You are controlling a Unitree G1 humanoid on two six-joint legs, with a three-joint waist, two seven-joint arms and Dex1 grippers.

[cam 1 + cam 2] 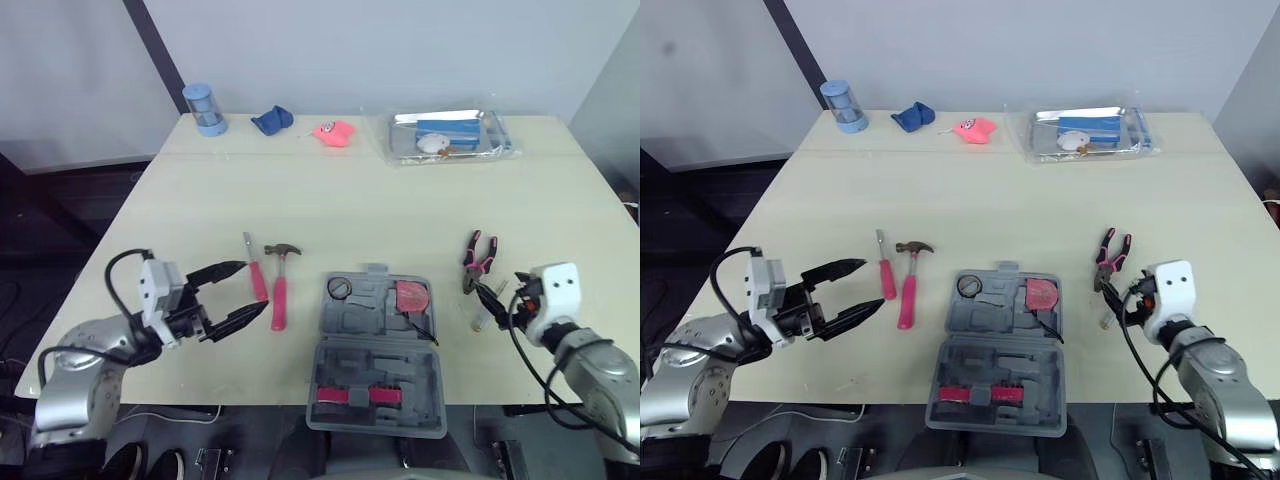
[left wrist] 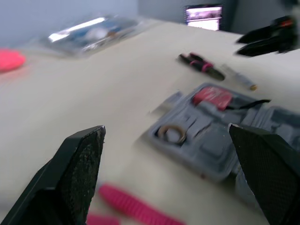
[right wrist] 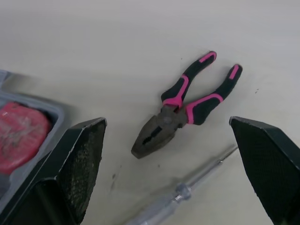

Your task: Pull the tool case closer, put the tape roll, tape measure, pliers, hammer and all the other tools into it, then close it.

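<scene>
Loading the open tool case [image 1: 375, 345] at the near edge of the bench [image 1: 330, 200] appears in hand: left pincer [image 1: 254, 287] by the hammer [image 1: 279, 285] and right pincer [image 3: 167, 121] over the pliers [image 1: 478, 258] gape empty, needing descent then closure

Pale beige bench [image 1: 350, 200]: smooth top, matt, with a faint sheen at the far side.

Grey moulded plastic tool case [image 1: 375, 395]: hard shell, matt inside and on the rim.

Black-and-pink-handled pliers [image 3: 183, 112]: jaws of dull, dark metal with a brownish, unpolished surface. The grips are a smooth plastic or rubber sleeve; which of the two cannot be told.

Clear-barrelled screwdriver [image 3: 187, 192]: transparent glossy plastic body, bright metal shaft.

Pink-handled hammer [image 1: 279, 290]: dark metal head, ribbed pink grip.

Clear film bag [image 1: 450, 135], far right: glossy, crinkled, strongly reflective.

Right hand [image 3: 167, 120]: black pads [image 3: 82, 159], matt, finely grained and rough.
</scene>
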